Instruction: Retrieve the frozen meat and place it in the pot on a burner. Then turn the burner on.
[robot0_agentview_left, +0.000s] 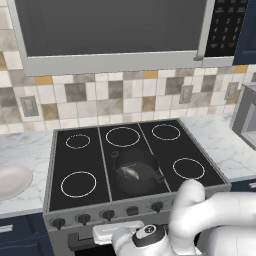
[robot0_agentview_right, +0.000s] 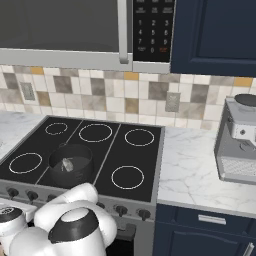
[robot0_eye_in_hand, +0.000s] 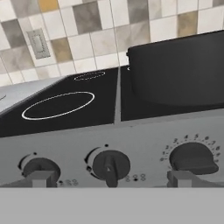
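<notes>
Hand view has the gripper (robot0_eye_in_hand: 109, 183) sitting low at the stove's front panel, jaws spread wide and holding nothing, with a knob (robot0_eye_in_hand: 108, 166) dead centre between the fingertips and just beyond them. So the next move looks like a straight push forward and a pinch. Which burner that knob runs, I can't tell. The frozen meat (robot0_agentview_left: 131, 173) is already lying in the pot (robot0_agentview_left: 136, 171), which sits on the stove's (robot0_agentview_left: 80, 162) near middle burner.

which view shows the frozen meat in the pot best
The left base view: it looks down into the pot, showing the frozen meat on its bottom. The right base view shows it smaller. The hand view catches just the pot's outer wall.
</notes>
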